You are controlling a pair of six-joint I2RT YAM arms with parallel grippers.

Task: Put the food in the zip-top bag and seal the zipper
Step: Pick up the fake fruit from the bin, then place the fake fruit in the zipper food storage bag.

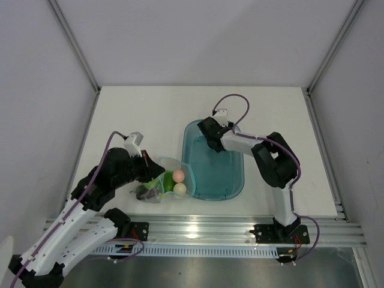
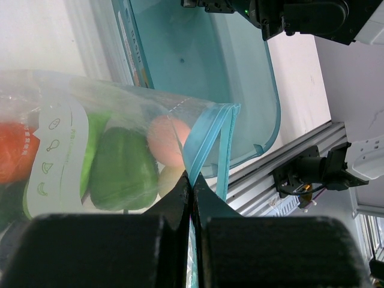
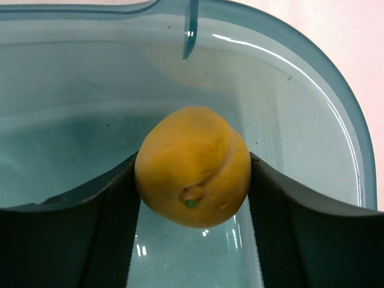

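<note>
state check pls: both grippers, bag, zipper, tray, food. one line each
left gripper: shut, pinching the mouth's upper edge near its middle.
right gripper: closing on the yellow-orange toy fruit.
zip-top bag: mouth open, food inside.
zipper: unsealed, strips parted above the pinch.
green bell pepper: inside the bag.
yellow-orange toy fruit: in the teal tray, not bagged.
teal tray: upright beside the bag.

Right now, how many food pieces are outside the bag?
1: the orange-yellow fruit, in the teal tray between the fingers of the right gripper. Others are inside the bag; some may be hidden.
</note>
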